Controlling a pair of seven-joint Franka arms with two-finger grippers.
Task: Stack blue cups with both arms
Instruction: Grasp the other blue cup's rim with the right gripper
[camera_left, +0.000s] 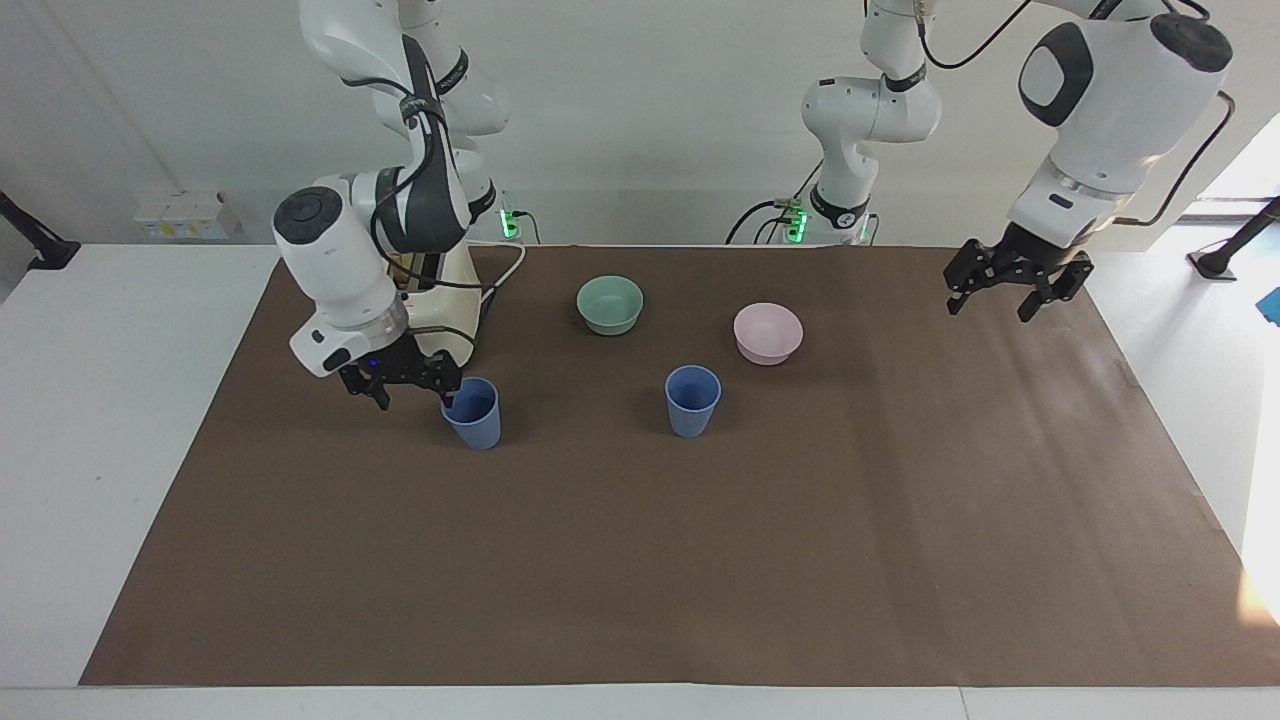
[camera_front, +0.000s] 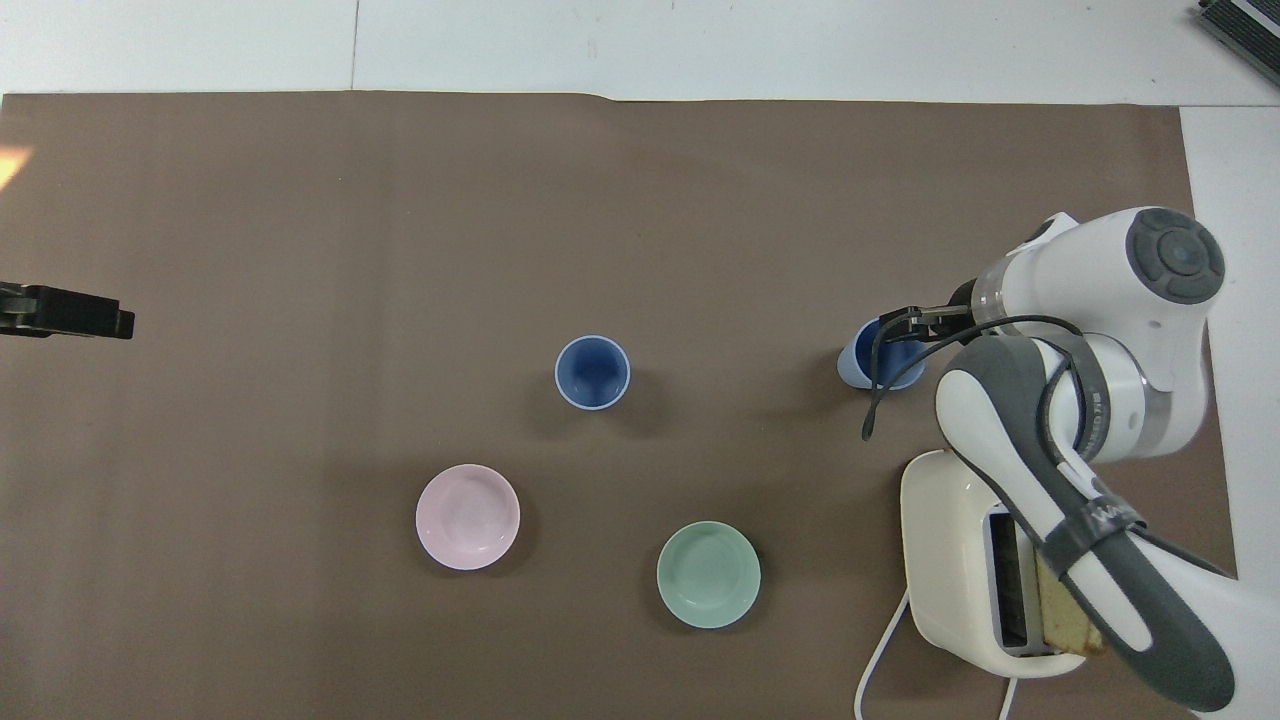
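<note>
Cups apart, my right gripper (camera_left: 402, 385) at the rim of one.

My right gripper, fingers spread, sits low in the left-centre of the facing view, one finger at or just inside the lip of the blue cup beside the toaster (camera_left: 460, 290); I cannot tell if it touches. That cup (camera_left: 472, 411) stands upright on the surface (camera_left: 640, 560); the second cup (camera_left: 692, 399) stands upright at frame centre, well apart. My left gripper (camera_left: 1008, 282), also spread, waits raised at upper right. I judge these tumblers light, thin-walled and smooth, easily tipped; pinching the rim wall looks the best hold.
</note>
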